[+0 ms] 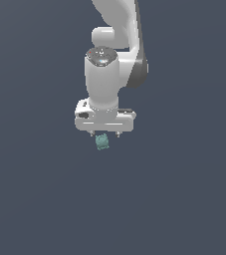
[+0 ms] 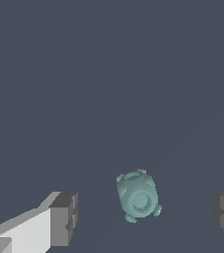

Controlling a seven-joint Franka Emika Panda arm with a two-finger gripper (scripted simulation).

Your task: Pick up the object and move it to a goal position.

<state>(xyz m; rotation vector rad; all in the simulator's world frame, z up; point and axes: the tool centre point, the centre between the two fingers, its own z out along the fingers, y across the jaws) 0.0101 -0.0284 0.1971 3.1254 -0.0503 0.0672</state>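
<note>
Sitting on the dark grey floor, the little teal-green block is lumpy and nearly as wide as it is long, so no long side stands out. A round ring on it faces the wrist camera. The block lies below the white gripper, between its two fingers. The jaws are spread wide, touching nothing and holding nothing.

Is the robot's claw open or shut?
Open. In the wrist view the gripper's jaws stand wide apart, the tiny teal lumpy block untouched between them.
</note>
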